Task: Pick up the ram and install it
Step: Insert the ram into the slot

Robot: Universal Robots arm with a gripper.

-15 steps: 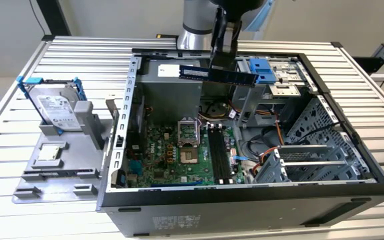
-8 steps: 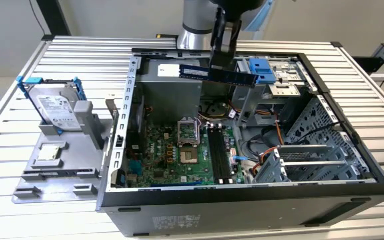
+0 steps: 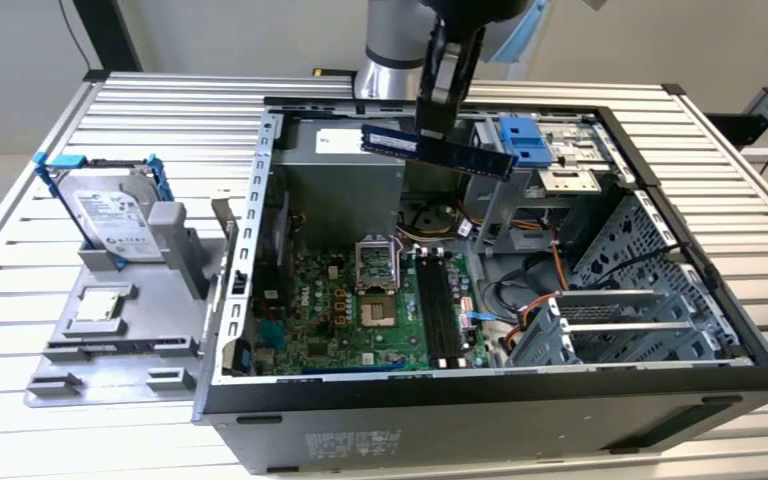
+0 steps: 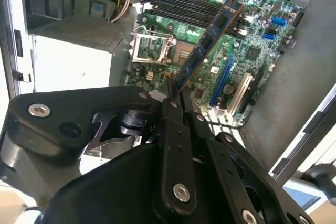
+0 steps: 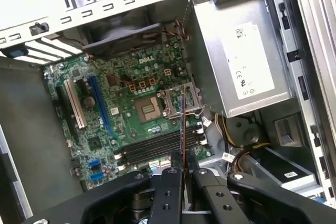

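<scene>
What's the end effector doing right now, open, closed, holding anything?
The end effector: closed on the ram, holding it above the open computer case.

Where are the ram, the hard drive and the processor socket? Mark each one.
ram (image 3: 475, 156): exterior view, on its dark flat face.
hard drive (image 3: 115, 220): exterior view, on its white label.
processor socket (image 5: 148, 109): first wrist view, on the socket's centre.

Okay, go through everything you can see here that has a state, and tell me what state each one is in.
gripper, shut on the ram.
ram, held in the air above the computer case, not in a slot.
computer case, lying on its side, open.
memory slots, empty.
processor socket, cover flipped open, looks empty.
hard drive, upright in the gray stand, outside the computer case.
</scene>
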